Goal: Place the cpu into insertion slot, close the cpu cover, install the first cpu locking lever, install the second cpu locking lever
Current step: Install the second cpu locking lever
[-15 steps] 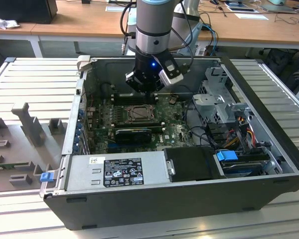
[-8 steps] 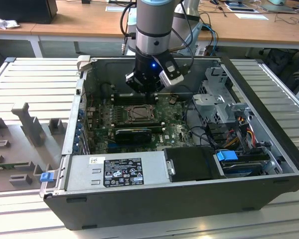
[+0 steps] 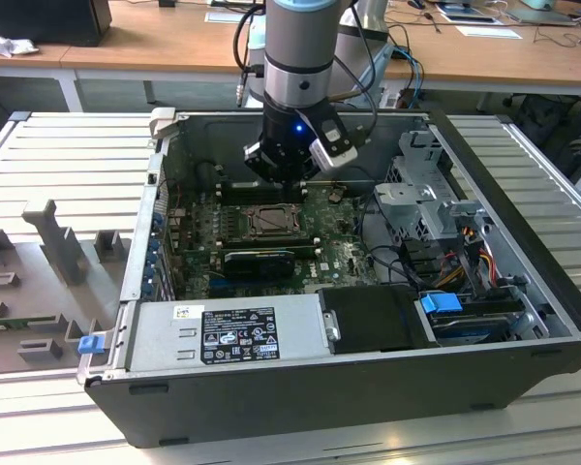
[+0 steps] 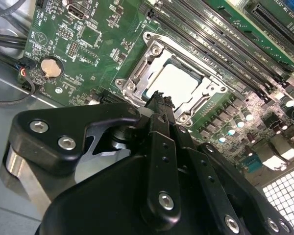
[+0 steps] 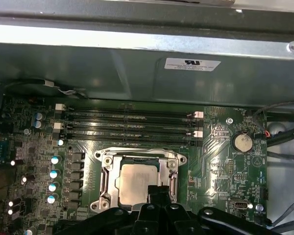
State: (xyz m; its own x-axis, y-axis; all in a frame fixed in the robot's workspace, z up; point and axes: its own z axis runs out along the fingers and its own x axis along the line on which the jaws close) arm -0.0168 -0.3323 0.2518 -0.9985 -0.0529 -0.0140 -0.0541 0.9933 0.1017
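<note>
While the cpu (image 5: pixel 136 183) sat under the closed cover (image 5: pixel 139 157), the gripper (image 4: pixel 159 100), pinched shut and empty, seemed set for levering

You have one open dark-grey computer case (image 3: pixel 523 320), one green motherboard (image 5: pixel 220 147), one pale silver square cpu (image 5: pixel 137 178) under one dark-silver metal cpu cover (image 5: pixel 105 174), eight long black memory slots (image 5: pixel 127 122), one round silver coin battery (image 5: pixel 243 142), and one black gripper (image 4: pixel 159 100).
</note>
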